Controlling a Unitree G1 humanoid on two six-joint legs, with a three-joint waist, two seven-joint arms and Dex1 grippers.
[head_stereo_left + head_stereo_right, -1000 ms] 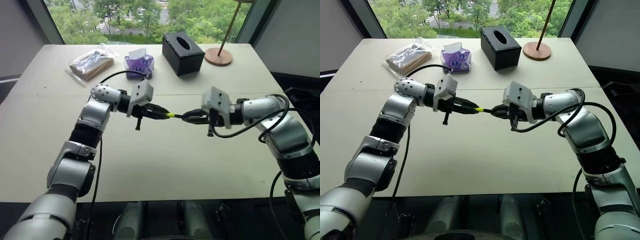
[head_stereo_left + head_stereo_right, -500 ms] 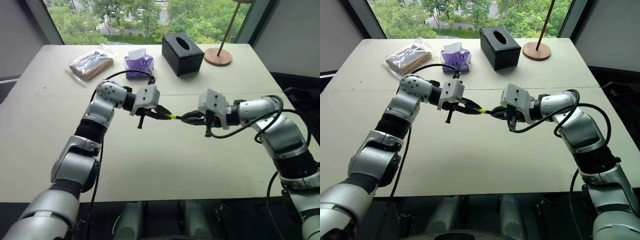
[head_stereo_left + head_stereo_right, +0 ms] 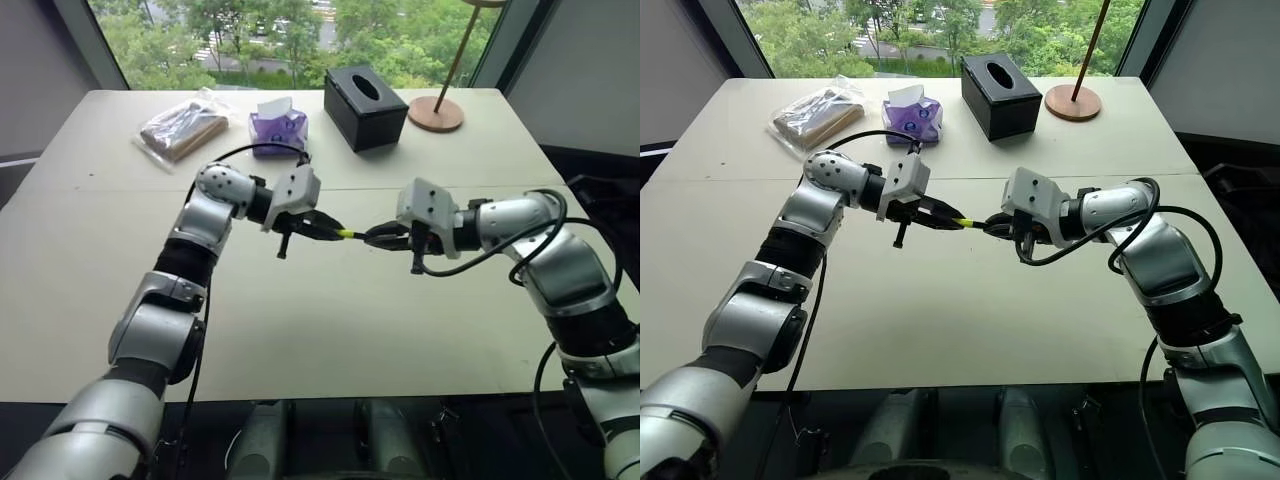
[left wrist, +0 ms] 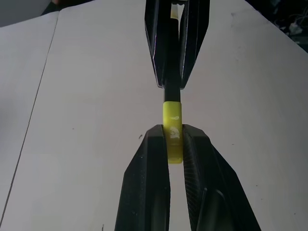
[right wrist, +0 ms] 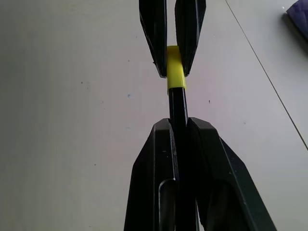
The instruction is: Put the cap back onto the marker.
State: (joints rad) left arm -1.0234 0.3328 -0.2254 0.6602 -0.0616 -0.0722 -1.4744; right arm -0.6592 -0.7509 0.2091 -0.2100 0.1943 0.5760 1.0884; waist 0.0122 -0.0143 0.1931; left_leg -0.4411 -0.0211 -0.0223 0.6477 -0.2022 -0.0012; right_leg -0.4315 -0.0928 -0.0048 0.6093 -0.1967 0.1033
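Left eye view: a wide, smooth, pale desk [image 3: 330,330] with a thin seam across it. At the far edge, a crinkly clear bag [image 3: 183,127] with something brown inside, a small purple tissue pack [image 3: 278,128] with white paper sticking up, a black box [image 3: 365,105] with an oval hole on top, and a round wooden lamp base [image 3: 437,113] with a thin pole. No readable words on any of them. Above the middle of the desk, the left claw [image 3: 330,231] and the right claw [image 3: 372,237] tip to tip, with a short yellow bit between them.

Right eye view: same scene. The cap [image 3: 962,222] bright yellow, at the tips of the left claw. The marker [image 3: 983,225] a thin dark line running into the right claw.

Left wrist view: left claw closed on the cap, smooth shiny yellow plastic, round like a tiny tube. A small white mark printed on the cap, too small to read. Cap sitting on the end of the black marker barrel. Two black fingers [image 4: 147,192] long and pointed.

Right wrist view: right claw shut tight on the marker, a thin glossy black stick. Yellow cap at its far end, pinched by the other claw. Desk below plain, with a few tiny specks.
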